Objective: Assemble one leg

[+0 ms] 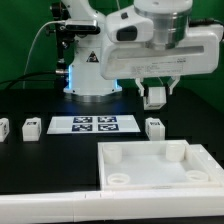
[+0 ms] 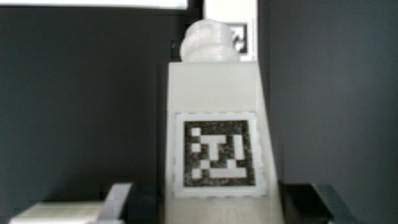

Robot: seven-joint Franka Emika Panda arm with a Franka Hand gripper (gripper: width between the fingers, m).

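A Panda arm's hand (image 1: pixel 155 90) pinches the leg (image 2: pixel 214 100) between its two fingers and holds it in the air above the black counter (image 1: pixel 45 165), near the exterior view's right end of the marker board (image 1: pixel 93 124). From the wrist view we see the leg's flat white face bearing one square tag (image 2: pixel 217 150), with a narrower rounded end (image 2: pixel 208 42) pointing away from the hand. The fingers are closed against the leg's two sides near the tagged part. We judge this piece light and rigid, a hard plastic block that will neither bend nor crush. Its smooth faces could slip or twist in a loose grip. The flat opposite sides look the sensible place to hold it, since that leaves the narrow end free for a socket. We count four legs in all: the one in the hand and three spare legs (image 1: pixel 30 127) standing on the counter. Two of the spares are to the exterior view's left of the marker board, one of them cut by the frame's edge. The third is just off the board's right end, in line below the hand. There is one white tray (image 1: pixel 160 150), lying nearest the camera with round sockets (image 1: pixel 120 178) at its corners, and one marker board.
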